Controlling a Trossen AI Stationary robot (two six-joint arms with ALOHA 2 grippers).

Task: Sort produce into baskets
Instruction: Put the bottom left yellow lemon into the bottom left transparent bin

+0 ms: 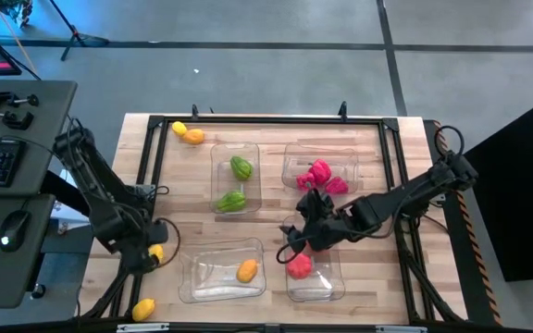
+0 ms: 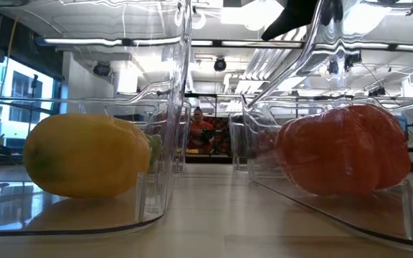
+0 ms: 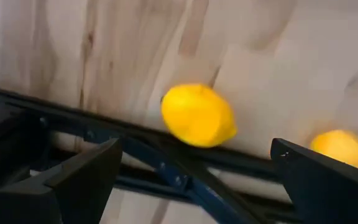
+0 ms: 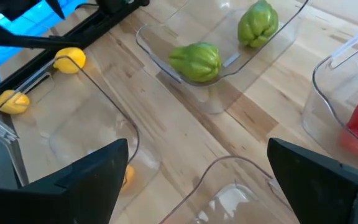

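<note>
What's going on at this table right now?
A two-armed robot is sorting toy produce into clear bins. Two green pieces sit in one bin, pink ones in another. The left gripper, open, hovers by a yellow piece near the table's edge. The right gripper, open and empty, hangs between the right-hand bins.

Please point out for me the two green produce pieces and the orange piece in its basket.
Rear green piece point(image 1: 241, 167), high view, its middle.
Front green piece point(image 1: 231, 201), high view, its middle.
Orange piece point(image 1: 246, 271), high view, its middle, inside the near-left basket point(image 1: 202, 275), bare floor.
</note>
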